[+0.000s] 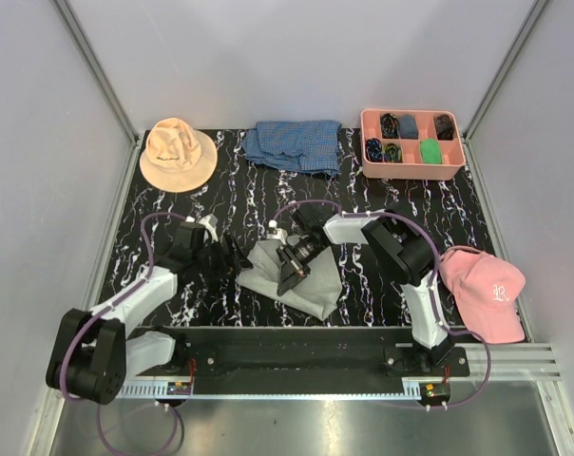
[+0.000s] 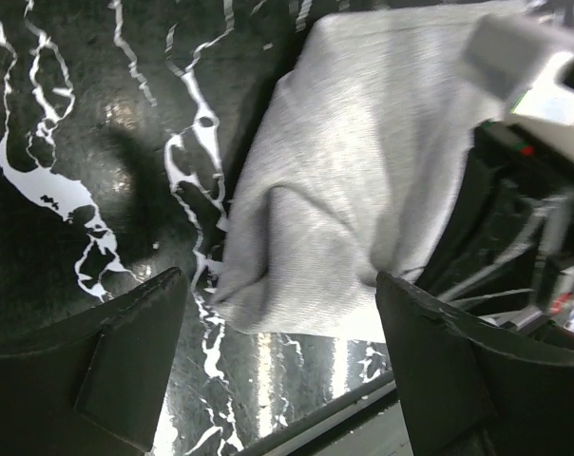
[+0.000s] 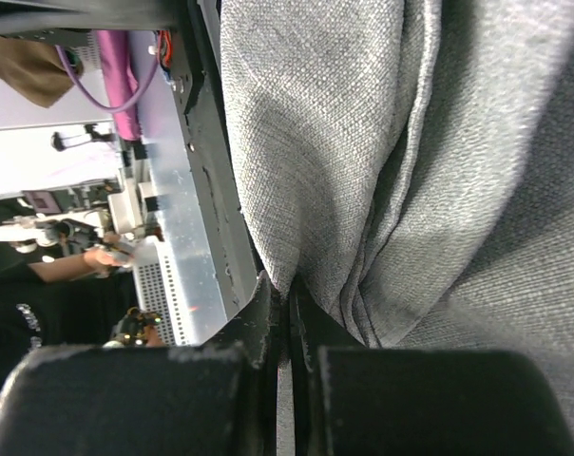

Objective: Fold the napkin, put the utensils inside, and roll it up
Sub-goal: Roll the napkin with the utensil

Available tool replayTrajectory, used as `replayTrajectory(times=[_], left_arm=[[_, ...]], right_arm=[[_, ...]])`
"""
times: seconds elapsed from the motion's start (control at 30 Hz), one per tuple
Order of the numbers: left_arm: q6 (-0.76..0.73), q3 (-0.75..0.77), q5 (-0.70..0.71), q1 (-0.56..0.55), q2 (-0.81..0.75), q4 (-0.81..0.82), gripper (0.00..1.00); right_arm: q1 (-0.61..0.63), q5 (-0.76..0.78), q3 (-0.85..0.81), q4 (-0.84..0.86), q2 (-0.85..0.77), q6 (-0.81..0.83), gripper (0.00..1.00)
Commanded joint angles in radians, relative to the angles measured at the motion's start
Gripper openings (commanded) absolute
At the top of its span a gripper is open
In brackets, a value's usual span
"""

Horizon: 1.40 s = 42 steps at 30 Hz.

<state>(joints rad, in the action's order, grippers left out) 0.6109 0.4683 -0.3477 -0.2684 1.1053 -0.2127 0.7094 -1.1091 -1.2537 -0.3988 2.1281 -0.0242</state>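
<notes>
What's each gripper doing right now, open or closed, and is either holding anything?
Left gripper: open, holding nothing.
Right gripper: closed, pinching a fold of the napkin.

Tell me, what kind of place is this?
Probably a robot lab booth: left arm and right arm bolted to a black plate, plain walls boxing in the table, and props like a peach hat and pink cap.

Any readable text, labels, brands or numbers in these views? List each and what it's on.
White embroidered mark on the front of the pink cap: too small to read.
No other text, label or number can be read in any view.
</notes>
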Motion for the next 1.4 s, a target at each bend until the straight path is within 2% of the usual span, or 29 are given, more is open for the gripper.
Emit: replayTrajectory(times=[0.0, 0.33, 0.47, 0.57, 0.63, 0.67, 0.73, 0.77, 0.87, 0.9, 0.97, 1.0, 1.1, 1.13, 1.2, 1.23, 1.3, 1.33, 1.37], left_arm=[[0.021, 0.007, 0.026, -0.008, 0.063, 0.049, 0.81], [0.024, 0.075, 0.006, -0.022, 0.217, 0.085, 0.73], [0.033, 0.078, -0.004, -0.029, 0.249, 0.098, 0.66], [0.047, 0.073, -0.02, -0.041, 0.278, 0.125, 0.5], [0.056, 0.067, -0.025, -0.054, 0.294, 0.136, 0.44], [0.058, 0.07, -0.025, -0.058, 0.298, 0.139, 0.36], [0.062, 0.075, -0.019, -0.061, 0.306, 0.136, 0.26], [0.067, 0.078, -0.014, -0.061, 0.309, 0.131, 0.16], [0.075, 0.084, -0.017, -0.063, 0.329, 0.127, 0.05], [0.075, 0.087, -0.019, -0.063, 0.335, 0.124, 0.0], [0.073, 0.096, -0.031, -0.064, 0.356, 0.108, 0.0], [0.07, 0.108, -0.034, -0.066, 0.363, 0.101, 0.0], [0.061, 0.136, -0.036, -0.069, 0.387, 0.069, 0.0], [0.059, 0.142, -0.036, -0.069, 0.396, 0.053, 0.0], [0.056, 0.151, -0.04, -0.069, 0.406, 0.042, 0.0], [0.056, 0.159, -0.042, -0.069, 0.413, 0.035, 0.0], [0.056, 0.165, -0.043, -0.069, 0.421, 0.032, 0.0], [0.056, 0.168, -0.045, -0.069, 0.427, 0.029, 0.0], [0.056, 0.17, -0.048, -0.069, 0.43, 0.027, 0.0]], right_arm=[[-0.021, -0.084, -0.042, -0.017, 0.027, -0.003, 0.0], [-0.034, -0.123, -0.035, -0.018, 0.058, 0.004, 0.0], [-0.037, -0.129, -0.036, -0.018, 0.058, 0.006, 0.0], [-0.039, -0.126, -0.036, -0.02, 0.055, 0.007, 0.0], [-0.039, -0.124, -0.036, -0.02, 0.052, 0.009, 0.0], [-0.039, -0.124, -0.036, -0.02, 0.05, 0.007, 0.0], [-0.039, -0.117, -0.038, -0.02, 0.049, 0.009, 0.0], [-0.039, -0.115, -0.038, -0.021, 0.047, 0.009, 0.0], [-0.039, -0.089, -0.039, -0.021, 0.033, 0.003, 0.0], [-0.039, -0.08, -0.042, -0.023, 0.024, -0.003, 0.04], [-0.039, -0.028, -0.046, -0.026, -0.02, -0.023, 0.08], [-0.039, -0.005, -0.049, -0.026, -0.043, -0.032, 0.16], [-0.039, 0.107, -0.05, -0.025, -0.154, -0.059, 0.3], [-0.037, 0.177, -0.049, -0.025, -0.212, -0.065, 0.42], [-0.033, 0.254, -0.03, -0.012, -0.272, -0.077, 0.53], [-0.028, 0.347, -0.023, -0.002, -0.328, -0.072, 0.62], [0.011, 0.447, 0.028, 0.026, -0.378, -0.06, 0.68], [0.028, 0.563, 0.048, 0.055, -0.416, -0.048, 0.71], [0.053, 0.618, 0.091, 0.075, -0.431, -0.043, 0.71]])
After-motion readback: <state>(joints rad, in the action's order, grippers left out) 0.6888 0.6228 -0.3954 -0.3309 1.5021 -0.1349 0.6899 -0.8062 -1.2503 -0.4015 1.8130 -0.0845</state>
